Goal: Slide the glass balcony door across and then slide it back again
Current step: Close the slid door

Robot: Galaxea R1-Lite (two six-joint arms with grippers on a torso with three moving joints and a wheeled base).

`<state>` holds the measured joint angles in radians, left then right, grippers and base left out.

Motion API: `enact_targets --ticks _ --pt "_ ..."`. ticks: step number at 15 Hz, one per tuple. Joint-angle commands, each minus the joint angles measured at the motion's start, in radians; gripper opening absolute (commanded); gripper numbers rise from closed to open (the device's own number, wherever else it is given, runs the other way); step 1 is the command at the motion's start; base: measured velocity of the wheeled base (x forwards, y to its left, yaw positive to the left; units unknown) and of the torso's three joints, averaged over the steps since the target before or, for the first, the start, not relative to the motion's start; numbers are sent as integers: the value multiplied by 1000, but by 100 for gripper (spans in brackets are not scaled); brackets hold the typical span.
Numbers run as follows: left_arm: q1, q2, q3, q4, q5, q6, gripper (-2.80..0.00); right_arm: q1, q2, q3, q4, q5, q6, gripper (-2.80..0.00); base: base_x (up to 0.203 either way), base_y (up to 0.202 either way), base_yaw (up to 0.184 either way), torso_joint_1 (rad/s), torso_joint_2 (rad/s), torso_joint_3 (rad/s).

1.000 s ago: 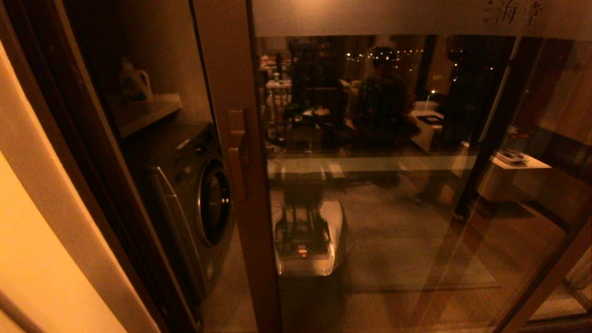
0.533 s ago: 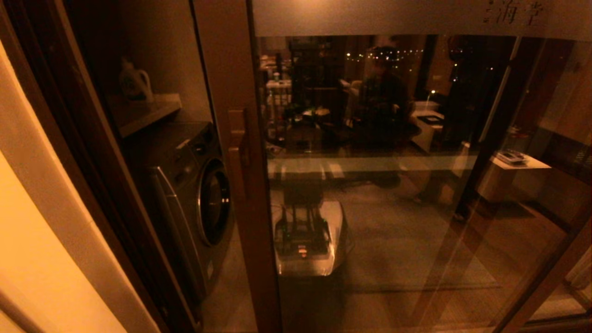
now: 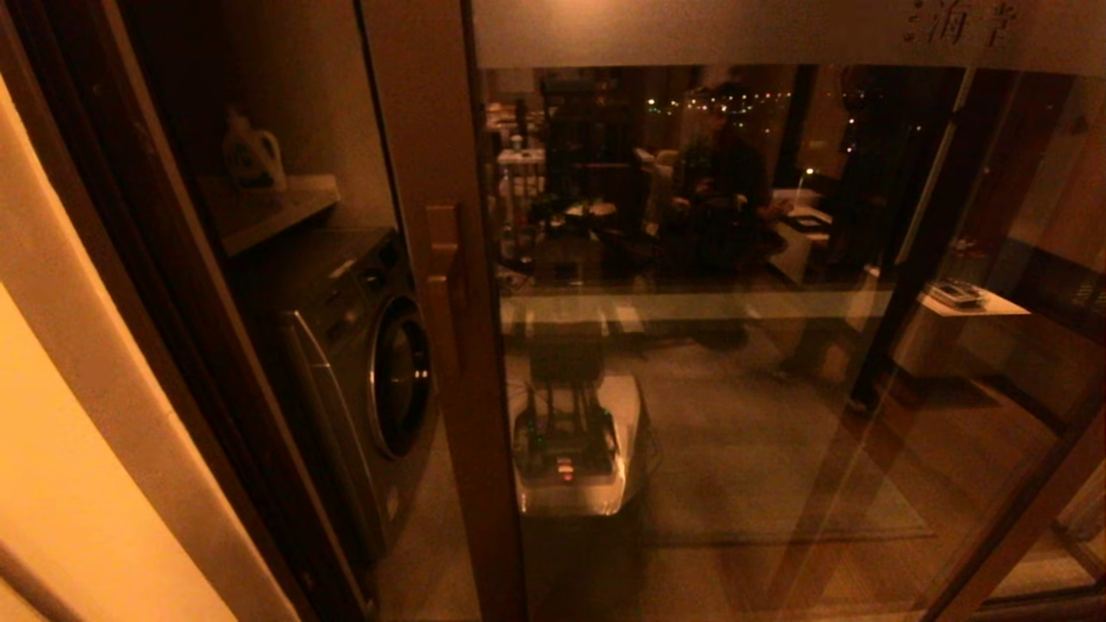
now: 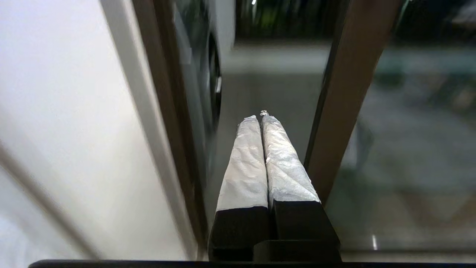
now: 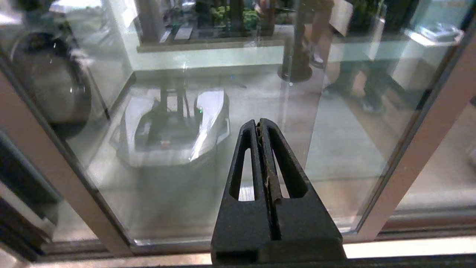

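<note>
The glass balcony door (image 3: 734, 345) fills the centre and right of the head view. Its brown wooden frame stile (image 3: 432, 130) runs down left of centre, with the blocky wooden pull handle (image 3: 444, 285) on it. A frosted top band (image 3: 691, 30) carries dark Chinese characters (image 3: 959, 24). Neither arm shows in the head view. My left gripper (image 4: 259, 118) is shut with nothing in it, low beside the door's stile (image 4: 346, 93), pointing into the gap. My right gripper (image 5: 257, 123) is shut and empty, facing the door's glass (image 5: 208, 156) near its bottom rail.
Left of the door the opening shows a washing machine (image 3: 363, 354) and a shelf with a detergent jug (image 3: 252, 155). A dark jamb (image 3: 112, 259) and a pale wall (image 3: 60, 449) bound the left side. The glass reflects my base (image 3: 575, 441) and a person.
The door, its handle and the frame stand where they were. Only the person's reflection in the glass has shifted a little.
</note>
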<state>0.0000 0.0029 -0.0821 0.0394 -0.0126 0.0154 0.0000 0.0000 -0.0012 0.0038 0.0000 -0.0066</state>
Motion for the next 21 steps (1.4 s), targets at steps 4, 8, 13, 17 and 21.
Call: enact_targets --ticks 4,8,13,17,21 --pt "7 258 -188 -36 -75 3 -280 0 2 1 -1 -3 2 -280 0 0 0 0 0 0" --pt "6 654 -249 -294 -132 5 -280 0 2 1 -1 -3 2 -280 0 0 0 0 0 0" --pt "-133 974 -419 -515 -145 -30 -280 0 2 1 -1 -3 2 -280 0 0 0 0 0 0" --pt "-251 1096 -500 -526 -112 -62 -280 0 2 1 -1 -3 2 -280 0 0 0 0 0 0" --pt "-400 1223 -542 -602 -1 -67 -280 -1 2 1 -1 -3 2 -280 0 0 0 0 0 0"
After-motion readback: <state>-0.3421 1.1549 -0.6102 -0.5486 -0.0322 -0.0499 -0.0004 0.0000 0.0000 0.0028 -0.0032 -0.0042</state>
